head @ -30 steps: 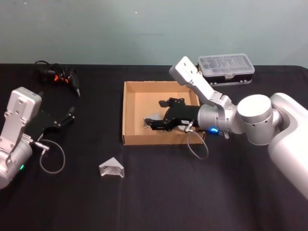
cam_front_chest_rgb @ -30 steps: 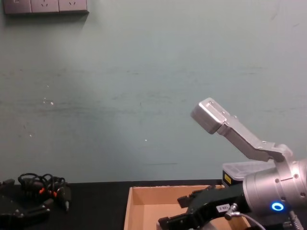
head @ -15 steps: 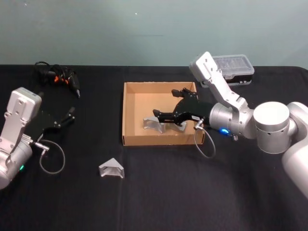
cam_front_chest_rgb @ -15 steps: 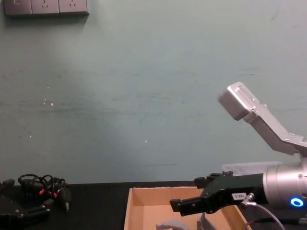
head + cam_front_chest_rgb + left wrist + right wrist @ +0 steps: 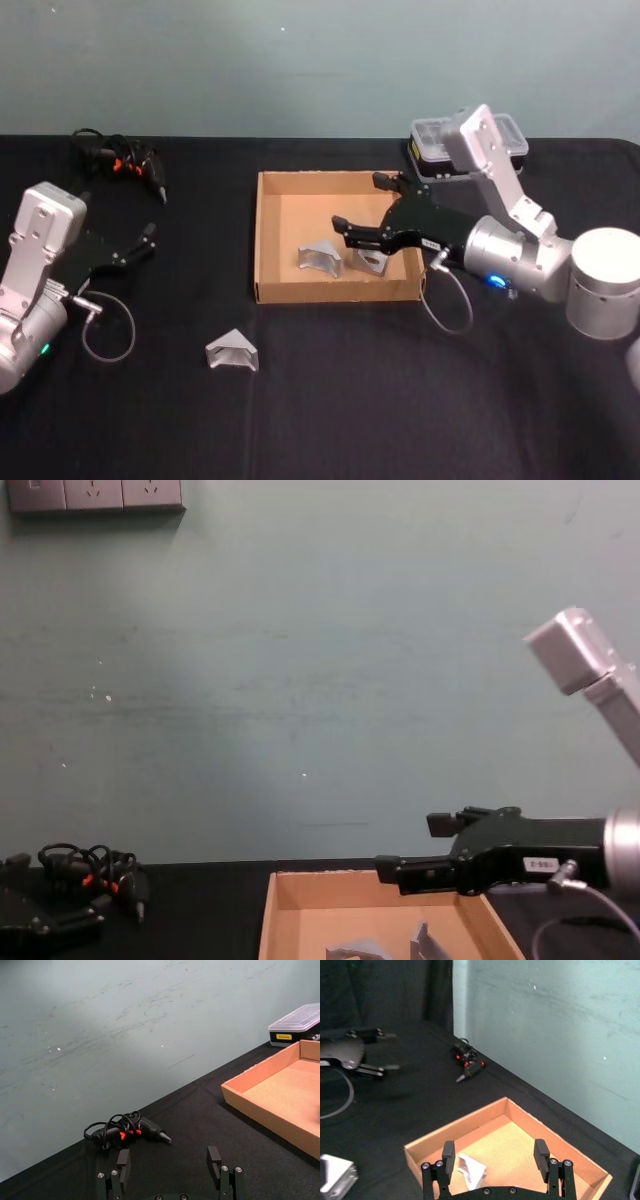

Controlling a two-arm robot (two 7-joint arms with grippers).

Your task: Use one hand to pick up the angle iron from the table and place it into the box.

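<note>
Seemingly between placements, the right hand (image 5: 358, 201) hung open and empty over the box (image 5: 262, 240). Next it needed the angle iron (image 5: 232, 350) well apart on the surface (image 5: 330, 410); the left hand (image 5: 145, 242) idled, open.

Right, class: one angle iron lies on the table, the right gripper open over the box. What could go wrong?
The right gripper hangs low over the box; pulling away, its fingers could catch a wall. Reaching for the angle iron on the table, its cable loop may snag the box. The left gripper sits parked at left.
</note>
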